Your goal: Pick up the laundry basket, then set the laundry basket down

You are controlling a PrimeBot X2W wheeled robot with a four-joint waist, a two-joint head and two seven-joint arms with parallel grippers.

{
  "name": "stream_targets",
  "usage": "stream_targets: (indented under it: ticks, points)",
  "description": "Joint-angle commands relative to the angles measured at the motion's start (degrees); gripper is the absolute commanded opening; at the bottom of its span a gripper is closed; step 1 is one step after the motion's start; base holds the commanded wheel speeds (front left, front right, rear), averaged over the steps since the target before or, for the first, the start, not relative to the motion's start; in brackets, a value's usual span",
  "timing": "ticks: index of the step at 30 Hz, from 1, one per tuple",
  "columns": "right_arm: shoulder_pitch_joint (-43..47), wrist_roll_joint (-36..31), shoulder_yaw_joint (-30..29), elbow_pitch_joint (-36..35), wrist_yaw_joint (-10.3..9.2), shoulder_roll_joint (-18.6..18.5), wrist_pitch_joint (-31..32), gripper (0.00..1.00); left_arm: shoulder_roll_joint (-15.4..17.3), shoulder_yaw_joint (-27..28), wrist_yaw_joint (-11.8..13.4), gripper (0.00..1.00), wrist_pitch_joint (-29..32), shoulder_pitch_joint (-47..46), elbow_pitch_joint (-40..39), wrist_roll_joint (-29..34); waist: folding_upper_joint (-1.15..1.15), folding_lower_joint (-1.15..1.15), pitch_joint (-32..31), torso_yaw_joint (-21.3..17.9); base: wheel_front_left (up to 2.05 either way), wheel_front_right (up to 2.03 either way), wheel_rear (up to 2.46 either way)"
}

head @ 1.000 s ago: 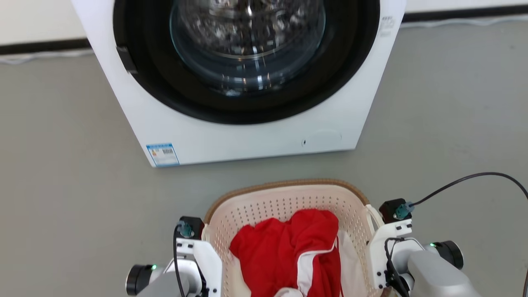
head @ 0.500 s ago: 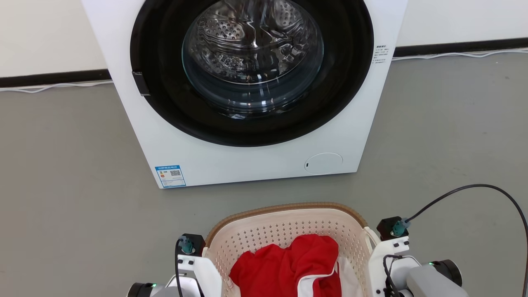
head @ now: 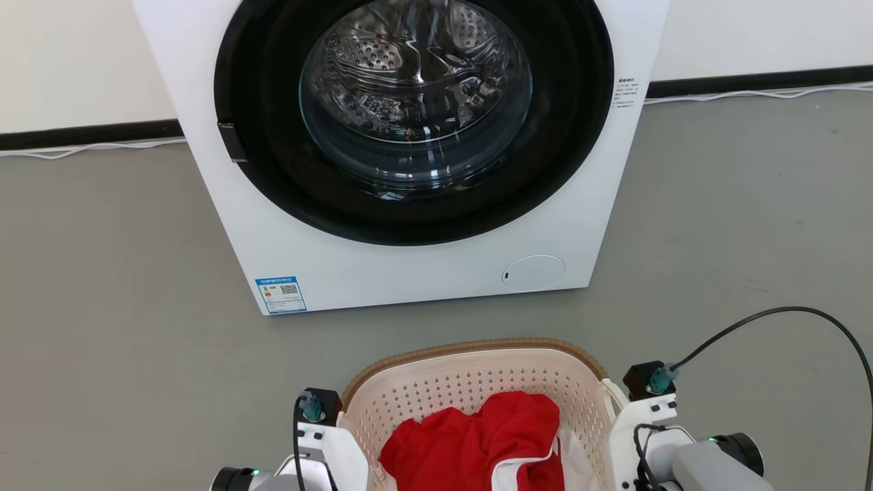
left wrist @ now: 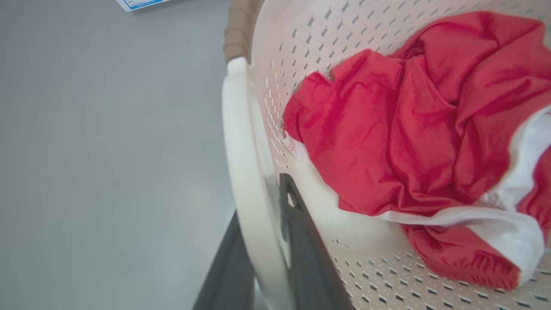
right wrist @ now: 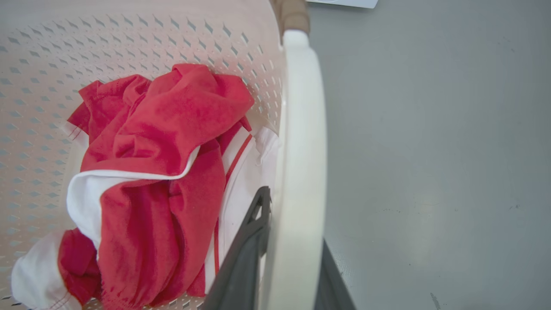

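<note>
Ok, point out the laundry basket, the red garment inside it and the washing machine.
laundry basket (head: pixel 464 389): head view, on its far perforated wall.
red garment (left wrist: pixel 387 129): left wrist view, on its crumpled middle.
washing machine (head: pixel 409 273): head view, on the white front below the door.

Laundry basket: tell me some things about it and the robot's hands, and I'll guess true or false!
1. The laundry basket holds red cloth. True.
2. The left hand has a finger on each side of a white basket handle. True.
3. The right hand hangs far from the basket. False: its fingers straddle the other handle.
4. The basket stands behind the washing machine. False: it is in front, nearer the robot.
</note>
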Motion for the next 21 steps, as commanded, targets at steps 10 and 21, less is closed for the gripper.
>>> stream_targets:
  ticks: [10,21]
  points:
    - [-0.6,1.1,2.3,-0.9,0.79,1.0,-2.7,0.00,0.7,-1.1,0.1,0.00,-0.5,-3.2,-1.4,0.4,0.00,0.00,0.4,1.0,0.00,0.00,0.00]
    - [0.0,2.7,3.6,-1.1,0.79,1.0,-3.1,0.00,0.7,-2.0,0.2,0.00,-1.1,-3.7,-1.7,-0.2,0.00,0.00,0.5,1.2,0.00,0.00,0.00]
